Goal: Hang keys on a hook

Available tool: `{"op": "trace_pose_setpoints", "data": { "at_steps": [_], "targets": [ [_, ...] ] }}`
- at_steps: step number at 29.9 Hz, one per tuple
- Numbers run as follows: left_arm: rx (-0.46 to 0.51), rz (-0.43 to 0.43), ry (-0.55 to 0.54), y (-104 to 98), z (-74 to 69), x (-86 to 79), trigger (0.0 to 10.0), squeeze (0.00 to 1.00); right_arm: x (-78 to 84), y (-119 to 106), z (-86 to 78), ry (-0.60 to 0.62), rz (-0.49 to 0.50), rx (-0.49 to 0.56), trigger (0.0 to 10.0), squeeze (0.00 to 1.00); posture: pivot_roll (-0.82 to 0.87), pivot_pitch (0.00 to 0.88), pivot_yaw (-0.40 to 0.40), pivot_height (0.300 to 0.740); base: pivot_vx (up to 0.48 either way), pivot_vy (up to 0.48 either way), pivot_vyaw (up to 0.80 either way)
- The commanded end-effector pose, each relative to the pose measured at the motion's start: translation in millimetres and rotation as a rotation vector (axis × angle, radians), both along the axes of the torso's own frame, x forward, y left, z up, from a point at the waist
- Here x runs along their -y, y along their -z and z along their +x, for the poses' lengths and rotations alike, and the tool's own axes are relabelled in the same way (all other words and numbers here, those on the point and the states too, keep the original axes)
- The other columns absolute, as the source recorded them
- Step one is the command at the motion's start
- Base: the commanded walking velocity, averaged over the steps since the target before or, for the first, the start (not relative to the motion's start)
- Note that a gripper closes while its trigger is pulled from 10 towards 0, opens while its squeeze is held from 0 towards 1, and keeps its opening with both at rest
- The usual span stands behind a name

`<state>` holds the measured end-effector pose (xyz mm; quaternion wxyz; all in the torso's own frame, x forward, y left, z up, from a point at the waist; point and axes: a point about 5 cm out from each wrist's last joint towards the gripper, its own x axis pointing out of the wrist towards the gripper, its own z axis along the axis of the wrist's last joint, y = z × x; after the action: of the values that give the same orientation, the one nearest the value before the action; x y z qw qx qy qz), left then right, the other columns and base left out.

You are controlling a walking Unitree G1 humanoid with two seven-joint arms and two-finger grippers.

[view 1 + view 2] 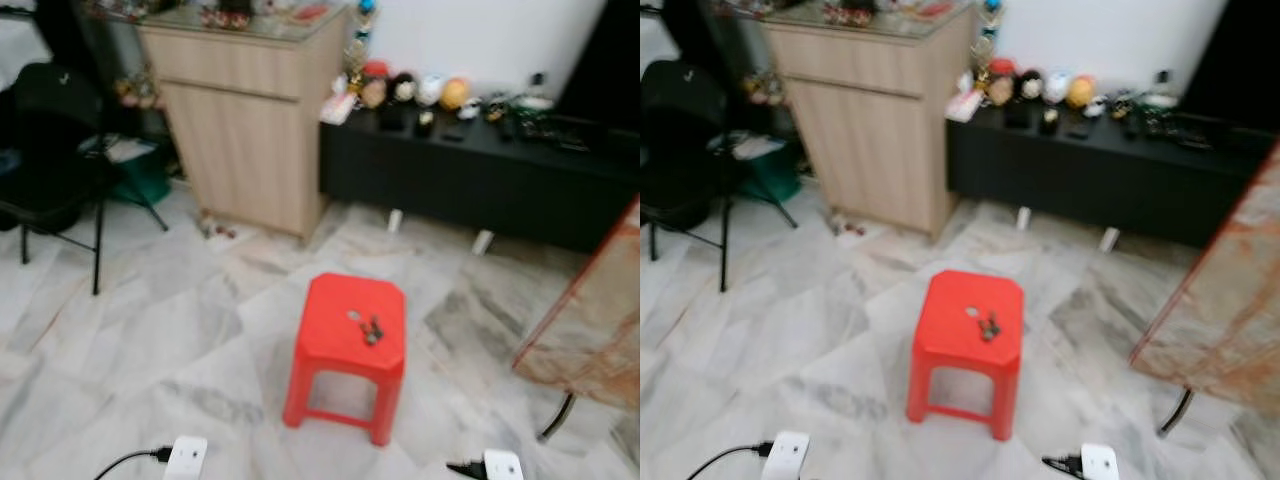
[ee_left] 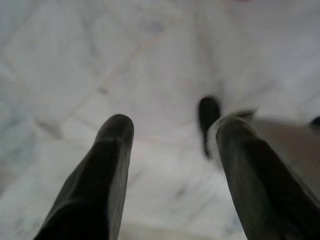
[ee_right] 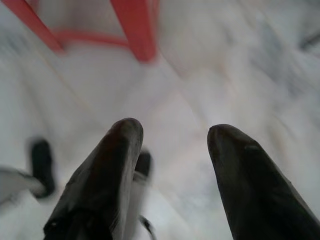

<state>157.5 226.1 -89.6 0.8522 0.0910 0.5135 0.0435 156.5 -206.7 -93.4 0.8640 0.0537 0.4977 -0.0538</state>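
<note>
A small bunch of keys [image 1: 366,326] lies on top of a red plastic stool [image 1: 350,350] standing on the marble floor a short way ahead of me. In the left wrist view my left gripper [image 2: 172,130] hangs open over bare floor, its two black fingers apart. My right gripper [image 3: 172,132] is open too, pointing at the floor just short of the stool's red legs [image 3: 131,30]. Nothing is held in either. I see no hook in these blurred views.
A wooden cabinet [image 1: 245,120] stands at the back left, a low black bench [image 1: 480,165] with toys at the back right. A black chair [image 1: 50,150] is at the left, a tilted marble tabletop [image 1: 595,320] at the right. My two grippers [image 1: 185,458] show at the bottom.
</note>
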Motion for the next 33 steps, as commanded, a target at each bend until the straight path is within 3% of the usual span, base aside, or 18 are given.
{"op": "trace_pose_setpoints", "data": {
  "at_steps": [1, 9, 33],
  "targets": [
    [0.026, -0.002, 0.033, -3.2, 10.8, 6.5, 10.0, 0.00, 9.0, 2.9, -11.9, 0.025, -0.012, -0.030, 10.0, 0.00, 0.02, 0.000, -0.049, 0.740, 0.300, 0.000, 0.00],
    [0.027, 0.004, 0.037, -3.5, 11.0, 5.8, 10.0, 0.00, 8.3, 2.9, -11.7, 0.019, -0.008, -0.029, 10.0, 0.00, 0.03, 0.000, -0.050, 0.740, 0.294, 0.000, 0.00],
    [0.037, 0.014, 0.033, -4.3, 12.0, 4.5, 10.0, 0.00, 9.7, 2.1, -10.4, 0.071, -0.018, -0.005, 10.0, 0.00, 0.03, 0.000, -0.052, 0.740, 0.000, 0.000, 0.00]
  ]
}}
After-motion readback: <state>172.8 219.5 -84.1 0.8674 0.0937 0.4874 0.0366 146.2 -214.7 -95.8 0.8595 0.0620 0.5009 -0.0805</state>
